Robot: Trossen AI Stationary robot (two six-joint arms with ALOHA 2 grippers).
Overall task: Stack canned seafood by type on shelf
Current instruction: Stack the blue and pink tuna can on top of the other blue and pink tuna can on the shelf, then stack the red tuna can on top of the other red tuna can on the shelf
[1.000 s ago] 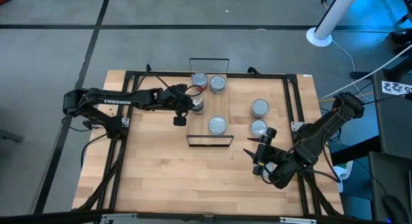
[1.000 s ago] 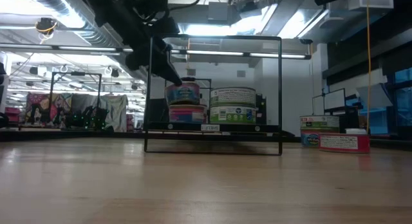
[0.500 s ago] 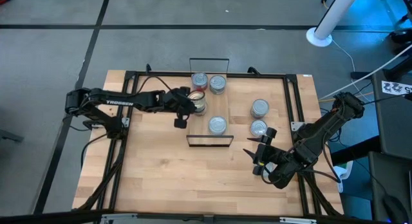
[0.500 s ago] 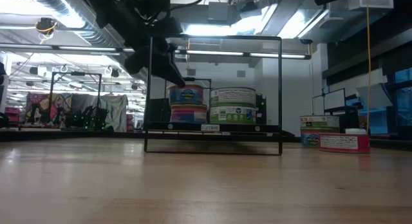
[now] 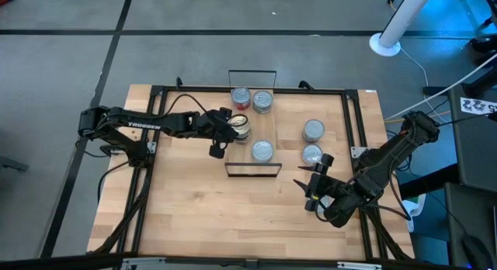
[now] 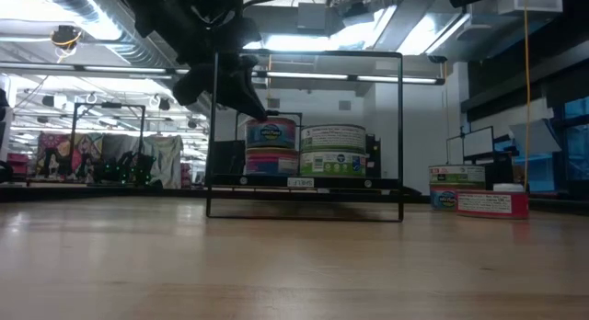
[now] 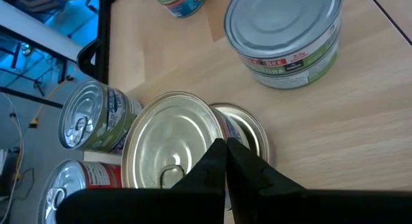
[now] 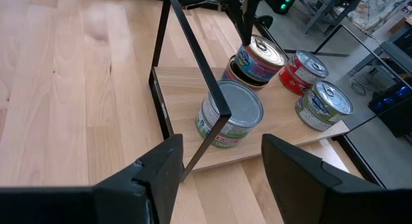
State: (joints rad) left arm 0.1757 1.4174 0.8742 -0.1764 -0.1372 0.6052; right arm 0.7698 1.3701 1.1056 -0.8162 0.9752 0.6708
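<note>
Two tins stacked on shelf (image 5: 242, 163); left gripper (image 5: 231, 127) jaws, shut, press against top tin (image 5: 240, 124), offset. Judged next: centre, open. Right gripper (image 5: 307, 186) idle, jaws wide.

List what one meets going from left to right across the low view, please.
Left arm coming down from above → two stacked tins → green-labelled tin on the shelf → two tins standing on the table at the right.

Red-labelled tin (image 8: 308, 71), green-labelled tin (image 8: 229, 116), light-wood shelf (image 8: 187, 94).
</note>
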